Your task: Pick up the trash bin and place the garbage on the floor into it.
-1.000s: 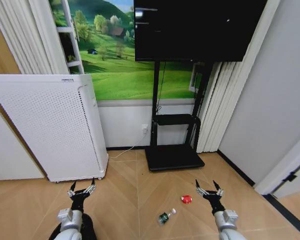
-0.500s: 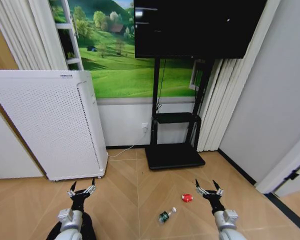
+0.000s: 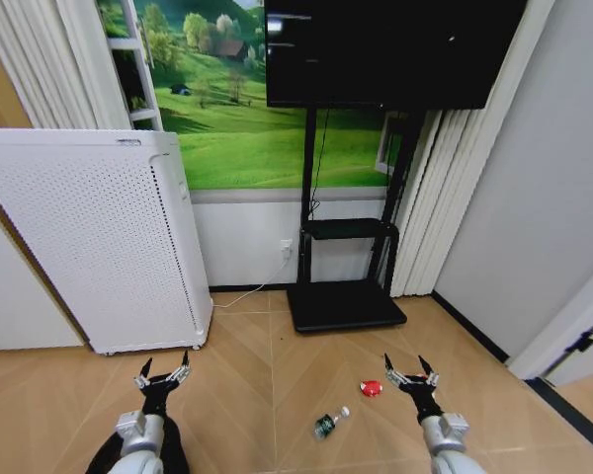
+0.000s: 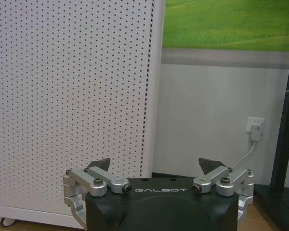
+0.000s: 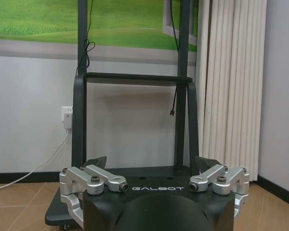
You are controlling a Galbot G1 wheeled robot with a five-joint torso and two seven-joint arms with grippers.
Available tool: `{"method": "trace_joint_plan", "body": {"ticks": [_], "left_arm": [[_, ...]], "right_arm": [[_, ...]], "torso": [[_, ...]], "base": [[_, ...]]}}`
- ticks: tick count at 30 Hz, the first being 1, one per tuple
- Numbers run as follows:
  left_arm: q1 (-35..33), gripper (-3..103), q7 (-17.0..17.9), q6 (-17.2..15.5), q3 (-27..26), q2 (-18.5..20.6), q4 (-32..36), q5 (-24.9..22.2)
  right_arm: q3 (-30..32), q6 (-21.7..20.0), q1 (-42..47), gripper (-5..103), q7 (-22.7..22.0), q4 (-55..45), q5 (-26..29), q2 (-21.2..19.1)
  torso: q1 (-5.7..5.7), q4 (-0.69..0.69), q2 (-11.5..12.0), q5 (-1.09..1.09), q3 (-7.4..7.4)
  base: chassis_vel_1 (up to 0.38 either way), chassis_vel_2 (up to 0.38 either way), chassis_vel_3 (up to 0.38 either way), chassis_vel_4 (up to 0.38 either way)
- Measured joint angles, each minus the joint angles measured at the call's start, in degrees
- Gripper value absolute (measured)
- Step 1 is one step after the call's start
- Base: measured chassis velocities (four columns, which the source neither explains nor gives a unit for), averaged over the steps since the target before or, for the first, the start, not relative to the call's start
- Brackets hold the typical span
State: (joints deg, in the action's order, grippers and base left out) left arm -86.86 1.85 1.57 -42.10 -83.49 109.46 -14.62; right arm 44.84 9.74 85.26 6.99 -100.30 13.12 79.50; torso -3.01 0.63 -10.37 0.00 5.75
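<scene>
From the head view, both arms hang low at the near edge of the wooden floor. The left hand has its fingers spread with nothing between them, and it hovers just in front of the white perforated appliance, which stands against the left wall. A dark round shape shows under the left arm at the bottom edge; I cannot tell whether it is the trash bin. The right hand is likewise spread and bare, over open floor. Between the two hands lies the garbage: a clear plastic bottle with green label lying on its side near the middle of the floor, and a red scrap just beside the right hand, toward the TV stand. The stand's black base sits against the far wall, under the black screen. The floor between appliance and stand is open, and it also runs bare along the right wall.

The left wrist view faces the appliance's perforated side close ahead, with the left hand wide apart. A wall socket with a white plug shows on the wall past the appliance's corner.

The right wrist view looks straight at the stand's uprights and crossbar, the right hand spread, a pleated curtain beside the stand.
</scene>
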Motion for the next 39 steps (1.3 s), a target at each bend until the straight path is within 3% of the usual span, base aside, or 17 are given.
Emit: {"method": "trace_joint_plan", "body": {"ticks": [9,16,18,19,22,26,31,39], "left_arm": [[0.0,100,1.1,-0.5,0.3,0.0,0.1,-1.0],[-1.5,100,2.9,-1.2,-1.4,1.8,2.2,3.5],[-4.0,100,6.7,-3.9,-3.4,4.0,5.1,4.2],[-4.0,100,6.7,-3.9,-3.4,4.0,5.1,4.2],[-8.5,100,11.7,-8.8,-6.7,6.9,7.7,4.7],[-11.6,100,11.6,-9.3,-10.1,8.9,8.2,3.0],[-21.0,100,9.1,-10.3,-16.8,11.8,9.5,-2.7],[-25.6,98,8.7,-12.1,-18.0,12.4,6.9,-1.7]], "right_arm": [[-0.1,0.0,-0.1,100,-0.8,0.2,0.0,0.0],[-0.5,2.3,0.4,100,0.2,0.0,3.3,-0.7],[0.3,2.4,0.7,100,0.0,-0.3,2.2,-1.7],[0.3,2.4,0.7,100,0.0,-0.3,2.2,-1.7],[0.8,1.4,1.0,100,-1.2,-0.3,0.6,-2.6],[1.0,1.2,1.0,100,-1.6,-0.2,-0.5,-3.1],[1.2,0.7,1.4,100,-3.7,-0.5,-0.3,-4.0],[1.7,0.1,0.8,100,-4.3,-0.8,0.8,-4.7]], "torso": [[0.22,0.00,1.5,0.00,-1.28],[0.23,0.00,1.6,0.00,-1.39],[0.23,0.01,1.5,-0.02,-1.35],[0.23,0.01,1.5,-0.02,-1.35],[0.20,-0.02,1.4,0.00,-1.27],[0.18,-0.01,1.4,-0.01,-1.23],[0.14,0.00,1.2,0.00,-1.13],[0.12,0.00,1.2,-0.01,-1.05]], "base": [[0.000,0.000,0.000,0.000],[0.000,0.000,0.000,0.000],[0.000,0.000,0.000,0.000],[0.000,0.000,0.000,0.000],[0.000,0.000,0.000,0.000],[0.000,0.000,0.000,0.000],[0.000,0.000,0.000,0.000],[0.000,0.000,0.000,0.000]]}}
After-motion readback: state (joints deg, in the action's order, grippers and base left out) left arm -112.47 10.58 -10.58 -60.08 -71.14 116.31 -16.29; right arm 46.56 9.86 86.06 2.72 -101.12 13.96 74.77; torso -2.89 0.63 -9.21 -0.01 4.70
